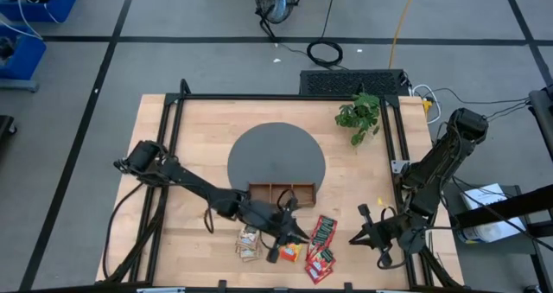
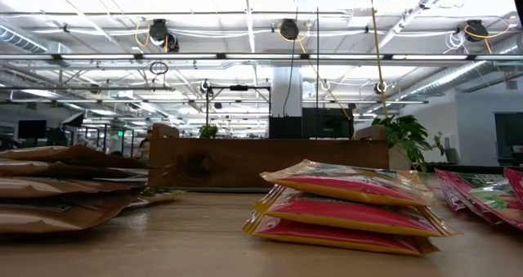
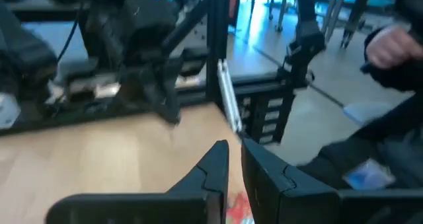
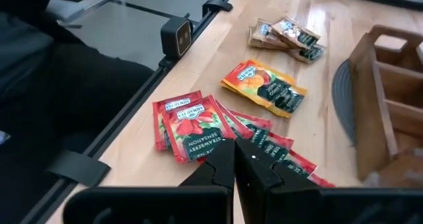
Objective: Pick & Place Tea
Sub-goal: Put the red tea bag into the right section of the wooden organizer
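On your left, the beige-brown packets (image 1: 249, 244) lie in a small stack near the front edge of the desk (image 1: 190, 137), in front of the left end of the wooden tray (image 1: 282, 192). None of the tray's three compartments shows a packet in it from above, so by my reading you are at the pick stage, with nothing placed yet.

Next along, your left claw (image 1: 292, 238) sits high, between the beige-brown stack and the red ones, right over the orange-yellow packets (image 1: 290, 251). Its fingers are nearly together with only a slim gap in the wrist view, where a scrap of red and orange shows just below the tips. It merely hovers and pinches no packet.

Further right, the red packets (image 1: 321, 238) are fanned out and overlapping, just in front of the tray's right end. The gray round mat (image 1: 276, 155) lies behind and under the tray.

At the far right, your right claw (image 1: 367, 235) waits closed and empty, near the desk's front right, well apart from the red packets it faces.

The next move calls for the left claw to open, drop onto one packet's edge and close, then a clean rise so the neighbours stay put, then a short carry back to a tray compartment.
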